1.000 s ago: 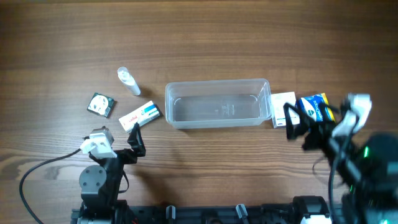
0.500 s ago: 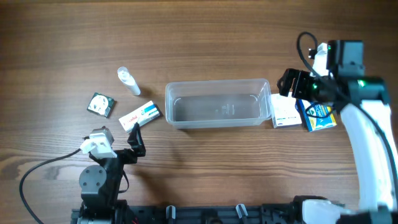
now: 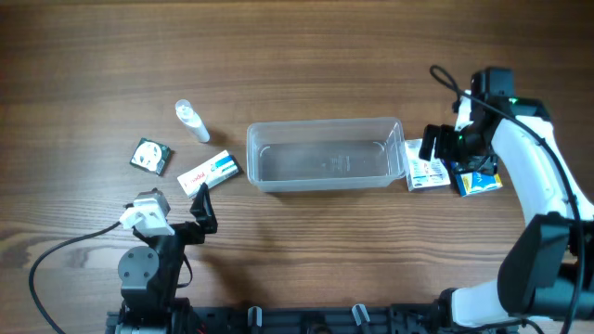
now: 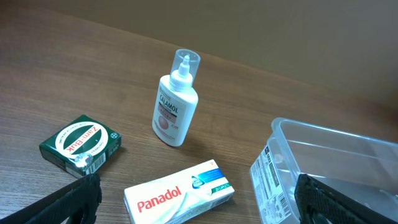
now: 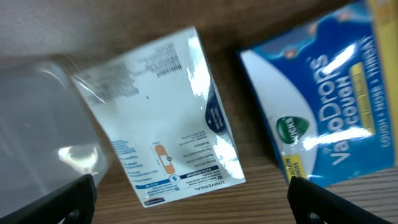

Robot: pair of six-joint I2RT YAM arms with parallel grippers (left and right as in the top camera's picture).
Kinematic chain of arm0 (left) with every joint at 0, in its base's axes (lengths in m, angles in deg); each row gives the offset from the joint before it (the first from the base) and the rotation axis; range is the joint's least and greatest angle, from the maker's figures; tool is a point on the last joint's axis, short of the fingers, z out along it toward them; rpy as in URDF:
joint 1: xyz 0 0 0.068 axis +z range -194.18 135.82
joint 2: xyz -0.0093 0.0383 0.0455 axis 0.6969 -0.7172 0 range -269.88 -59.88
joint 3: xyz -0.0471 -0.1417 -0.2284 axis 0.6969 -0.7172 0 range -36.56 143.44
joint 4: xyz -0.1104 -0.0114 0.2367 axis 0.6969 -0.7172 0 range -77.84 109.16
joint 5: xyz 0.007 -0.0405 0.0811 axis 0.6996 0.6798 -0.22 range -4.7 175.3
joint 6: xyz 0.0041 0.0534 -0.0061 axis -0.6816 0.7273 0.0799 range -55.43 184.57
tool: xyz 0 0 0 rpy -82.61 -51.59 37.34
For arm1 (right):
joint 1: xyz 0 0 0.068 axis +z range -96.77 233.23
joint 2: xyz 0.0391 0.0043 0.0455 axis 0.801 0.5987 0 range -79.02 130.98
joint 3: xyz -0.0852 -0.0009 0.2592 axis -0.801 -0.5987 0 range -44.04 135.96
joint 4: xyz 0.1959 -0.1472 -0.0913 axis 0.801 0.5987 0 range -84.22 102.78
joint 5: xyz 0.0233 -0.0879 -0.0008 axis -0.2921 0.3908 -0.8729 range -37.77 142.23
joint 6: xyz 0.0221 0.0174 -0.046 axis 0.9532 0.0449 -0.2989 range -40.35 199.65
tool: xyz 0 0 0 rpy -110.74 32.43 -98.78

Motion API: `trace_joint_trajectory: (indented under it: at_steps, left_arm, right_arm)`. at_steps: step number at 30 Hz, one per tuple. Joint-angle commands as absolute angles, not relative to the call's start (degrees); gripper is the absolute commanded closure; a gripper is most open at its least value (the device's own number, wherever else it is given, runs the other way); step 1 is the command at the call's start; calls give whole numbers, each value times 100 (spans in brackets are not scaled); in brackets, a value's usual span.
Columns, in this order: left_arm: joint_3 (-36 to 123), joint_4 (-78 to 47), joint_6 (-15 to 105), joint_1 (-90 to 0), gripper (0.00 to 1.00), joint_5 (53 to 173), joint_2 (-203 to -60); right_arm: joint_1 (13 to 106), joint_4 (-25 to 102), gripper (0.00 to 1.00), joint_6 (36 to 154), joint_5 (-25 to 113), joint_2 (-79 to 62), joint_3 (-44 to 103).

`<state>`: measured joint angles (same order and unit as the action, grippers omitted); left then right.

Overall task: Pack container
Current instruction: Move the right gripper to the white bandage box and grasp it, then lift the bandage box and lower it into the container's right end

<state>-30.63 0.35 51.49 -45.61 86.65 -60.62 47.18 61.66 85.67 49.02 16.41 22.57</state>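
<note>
Right gripper [image 3: 442,150] has come down from high above the table. Mid-table sits the clear rectangular plastic container [image 3: 325,158]; just beside its right end lies a white plaster box [image 3: 425,169], then a blue cough-drop carton [image 3: 478,178], the gripper spread wide above both. Near left, the left gripper [image 3: 174,211] gapes wide too.

A white Calamol bottle [image 4: 176,102] stands on the wooden worktop [image 4: 74,68], cap pointing up. Nearer the camera are a green Zam-Buk box [image 4: 79,142] and a Panadol box [image 4: 179,194]. The clear container [image 4: 329,165] sits to their right.
</note>
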Motion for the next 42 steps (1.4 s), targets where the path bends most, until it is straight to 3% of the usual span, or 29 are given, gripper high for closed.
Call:
trace_joint_trajectory:
  at_steps: [1,10,15,25,30,42]
  left_arm:
    - [-3087,59,5261,-4565,0,8586,-6005]
    - [-3087,59,5261,-4565,0,8586,-6005]
    - [-3087,59,5261,-4565,0,8586,-6005]
    - [-3087,59,5261,-4565,0,8586,-6005]
    - [-3087,61,5261,-4565,0,8586,-6005]
    - [-3087,59,5261,-4565,0,8586,-6005]
  right_arm:
    - [4764,5890,1,8279,4574,1668,1931]
    - [4782,5670,4,8432,4568,1676,1761]
    - [4867,5276,6,7841,3844,1676,1761]
    - [5158,4926,5,7992,4446,2046,1743]
    - [5171,5060,5,8353,5414,2205,1745]
    - [5171,5208,4,8414,5182,1558,2029]
